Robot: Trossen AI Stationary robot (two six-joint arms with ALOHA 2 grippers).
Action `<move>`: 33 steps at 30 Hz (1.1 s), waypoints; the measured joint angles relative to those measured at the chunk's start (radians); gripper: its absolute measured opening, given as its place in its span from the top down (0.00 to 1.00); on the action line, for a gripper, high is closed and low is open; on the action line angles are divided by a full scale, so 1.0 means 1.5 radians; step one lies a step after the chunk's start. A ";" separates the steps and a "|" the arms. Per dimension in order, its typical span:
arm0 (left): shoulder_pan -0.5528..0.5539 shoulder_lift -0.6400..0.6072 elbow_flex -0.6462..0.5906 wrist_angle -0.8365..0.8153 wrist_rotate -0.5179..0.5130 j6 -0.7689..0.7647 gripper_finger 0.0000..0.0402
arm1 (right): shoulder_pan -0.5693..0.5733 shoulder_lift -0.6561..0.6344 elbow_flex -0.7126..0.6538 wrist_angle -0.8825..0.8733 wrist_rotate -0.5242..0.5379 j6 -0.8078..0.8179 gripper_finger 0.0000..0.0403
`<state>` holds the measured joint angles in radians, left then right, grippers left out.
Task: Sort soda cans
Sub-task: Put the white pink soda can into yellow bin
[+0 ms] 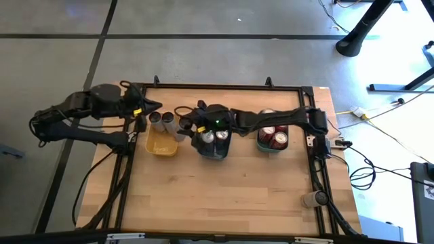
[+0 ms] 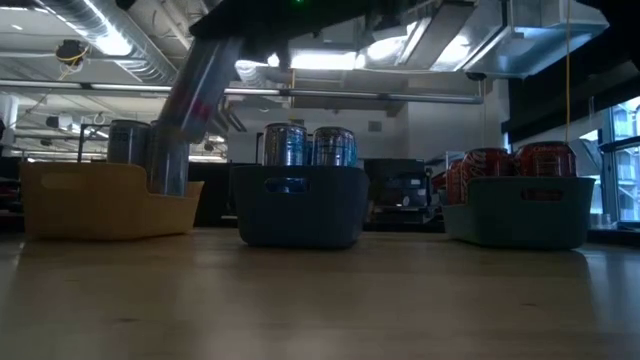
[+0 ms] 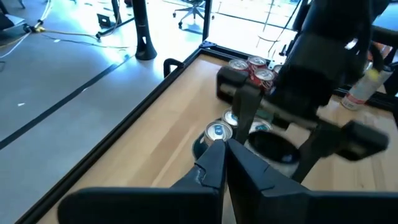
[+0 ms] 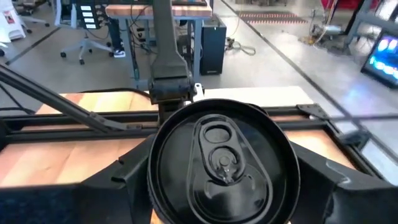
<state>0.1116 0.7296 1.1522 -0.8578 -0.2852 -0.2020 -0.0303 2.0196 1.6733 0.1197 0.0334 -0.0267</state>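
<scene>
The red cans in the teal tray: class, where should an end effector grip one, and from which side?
Grip one red can around its upper body, coming straight down from above. The cans stand upright, packed together, and the teal tray walls cover their lower halves, likely blocking side approaches.

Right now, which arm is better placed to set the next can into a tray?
The right. Its gripper already holds a silver can, tilted, just above the yellow tray. The left gripper carries nothing and waits at the table's back-left edge.
</scene>
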 joint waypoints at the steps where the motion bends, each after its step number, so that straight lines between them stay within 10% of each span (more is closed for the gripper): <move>1: 0.000 0.001 0.000 0.000 0.000 0.000 0.98 | 0.000 0.010 0.000 0.014 0.000 -0.005 0.37; 15: 0.000 0.030 0.000 0.000 0.000 0.000 0.98 | 0.000 0.107 0.020 0.160 0.006 -0.021 0.37; 33: 0.000 0.037 -0.001 0.001 0.000 0.001 0.98 | 0.003 0.272 0.280 0.000 0.014 -0.026 0.37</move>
<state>0.1120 0.7853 1.1515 -0.8570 -0.2848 -0.2008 -0.0261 2.4283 2.0929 0.1201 0.0541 -0.0653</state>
